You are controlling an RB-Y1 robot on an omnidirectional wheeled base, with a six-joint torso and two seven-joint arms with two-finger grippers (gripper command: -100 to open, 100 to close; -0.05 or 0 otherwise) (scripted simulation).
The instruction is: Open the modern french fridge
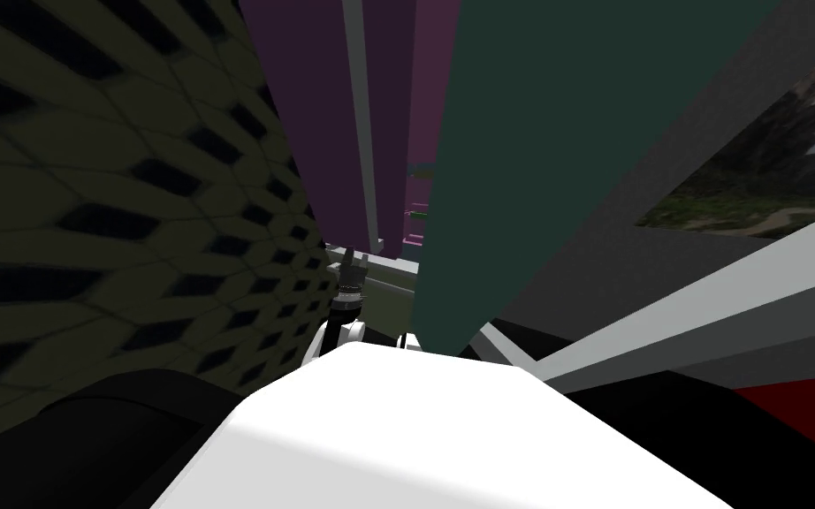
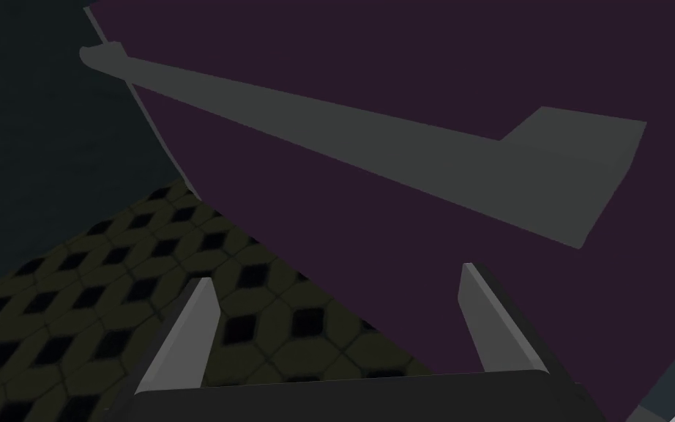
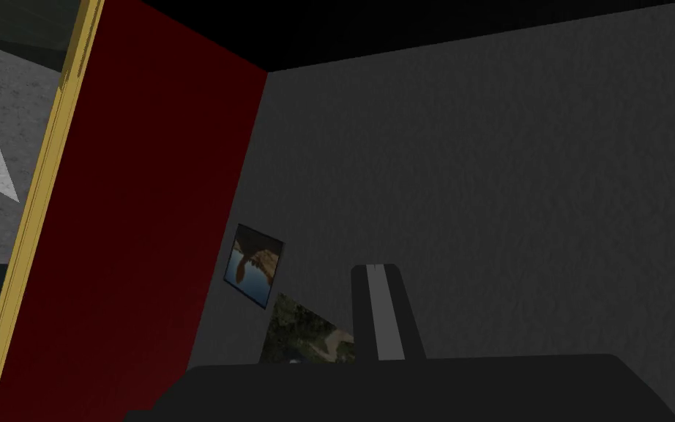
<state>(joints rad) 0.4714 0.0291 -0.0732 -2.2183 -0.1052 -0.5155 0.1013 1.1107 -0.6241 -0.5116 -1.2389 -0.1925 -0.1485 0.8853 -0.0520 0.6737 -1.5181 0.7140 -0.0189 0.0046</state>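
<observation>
At far left, olive tiled floor (image 1: pixel 87 221) with dark diamond shapes, splayed upward by the lens. Just right of it, above the chest tip, left gripper (image 1: pixel 354 259), small, pointing toward the fridge (image 1: pixel 308 124). Fingers (image 2: pixel 189 330) spread wide apart, gripping nothing; bare purple door and tiling between them.

Fridge straight ahead and close, in the middle of the head view, tiled floor beside its edge. Doors flat, plain, very dark purple, unmarked. Along the door, a long, slim grey bar handle (image 2: pixel 373 146), widening into a blocky foot at one end and stopping in a small rounded cap at the other. Handle beyond the left fingertips, near but not touching, not between the fingers.

In the head view, a second purple panel just right of the handle, then a narrow, brighter magenta strip (image 1: pixel 437 88) with tiny green and pink shapes low in it, too small to name. Whether that strip marks a door ajar: cannot tell.

Next right, a broad dark teal panel (image 1: pixel 574 132), flat and plain, hard against the magenta strip. Further right, grey wall with a landscape picture (image 1: pixel 750 168).

Right gripper (image 3: pixel 377 272) seen from its own wrist, fingers pressed together into one thin blade, clamping nothing.
</observation>
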